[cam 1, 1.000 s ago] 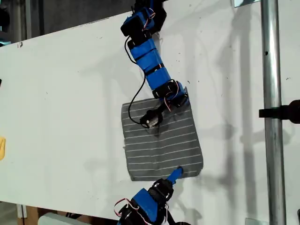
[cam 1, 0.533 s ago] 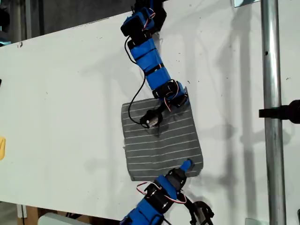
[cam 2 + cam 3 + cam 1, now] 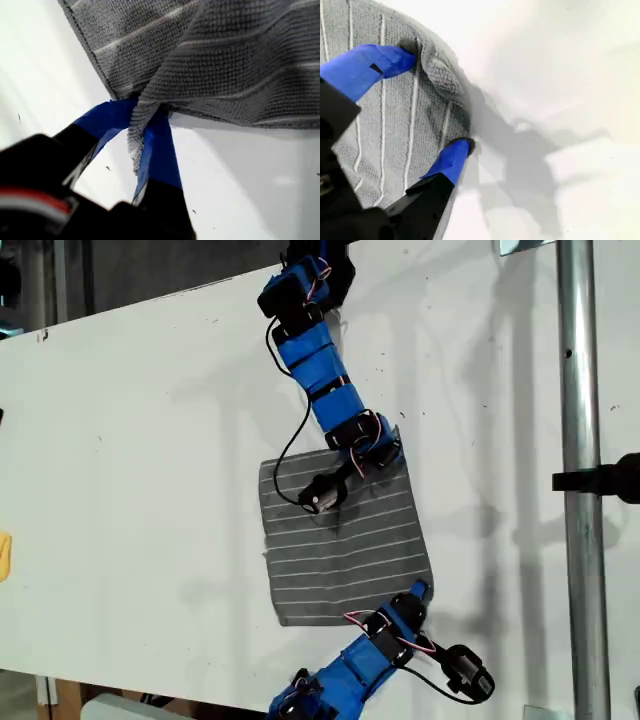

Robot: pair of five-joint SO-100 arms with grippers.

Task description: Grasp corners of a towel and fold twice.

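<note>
Towel (image 3: 340, 540) flat on white table (image 3: 140, 440) — pole (image 3: 580, 480) at exterior view's right.
My first gripper (image 3: 145, 117) pinches one corner (image 3: 136, 145); my second gripper (image 3: 432, 102) — jaws wide — straddles another corner (image 3: 440, 75).

My second tool (image 3: 421, 591) has slid to the towel's (image 3: 345, 540) corner (image 3: 425, 585).

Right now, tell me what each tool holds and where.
My first tool pinches the towel by one corner; my second tool straddles another corner, open.

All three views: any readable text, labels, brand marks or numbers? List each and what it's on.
None readable in any view.
The towel shows only plain white stripes.
My first gripper, my second gripper and the table carry no visible lettering.
</note>
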